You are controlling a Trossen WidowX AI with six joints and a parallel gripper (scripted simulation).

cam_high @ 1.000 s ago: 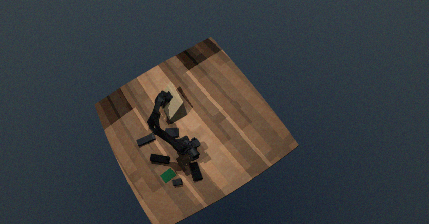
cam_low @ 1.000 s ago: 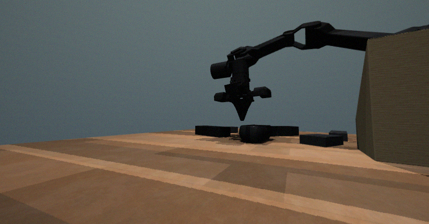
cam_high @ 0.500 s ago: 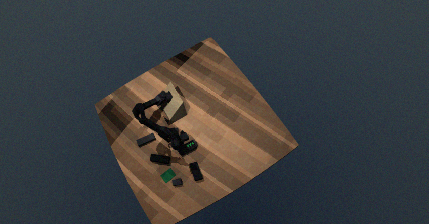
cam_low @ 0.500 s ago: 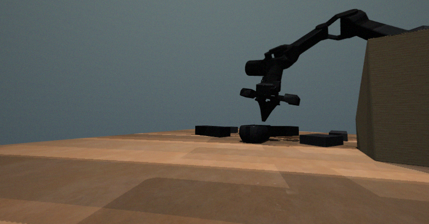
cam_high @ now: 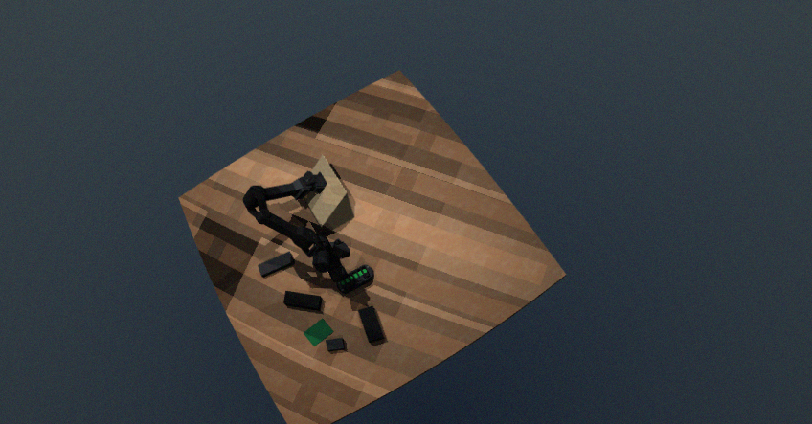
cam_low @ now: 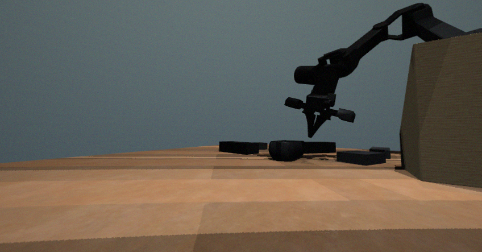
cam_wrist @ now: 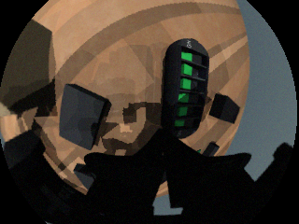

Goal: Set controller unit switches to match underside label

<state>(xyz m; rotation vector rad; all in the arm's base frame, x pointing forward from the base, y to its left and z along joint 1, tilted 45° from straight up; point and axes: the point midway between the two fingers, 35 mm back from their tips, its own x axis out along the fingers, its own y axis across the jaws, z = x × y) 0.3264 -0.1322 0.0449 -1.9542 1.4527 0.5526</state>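
Note:
The dark controller unit [cam_high: 369, 278] [cam_low: 286, 152] [cam_wrist: 169, 93] has rounded ends and sits on the bench, switches up. All six rockers show green in the wrist view, on the left side of the row. The upper three greens look wider and brighter, the lower ones narrower or darker; I cannot tell each tilt surely. White lettering shows at the unit's far end. The label underneath is hidden. My gripper [cam_low: 310, 136] [cam_wrist: 161, 131] is shut and empty. Its tips are above the unit with a small gap in the exterior view, and appear beside its near end in the wrist view.
A tall beige block [cam_high: 328, 197] [cam_low: 446, 114] stands near the arm's base. Dark modules [cam_high: 276, 263] [cam_high: 303, 301] [cam_high: 371, 324] lie around the unit. A green board [cam_high: 318, 331] lies beside a small dark block [cam_high: 335, 344]. A grey module [cam_wrist: 81, 117] shows left in the wrist view.

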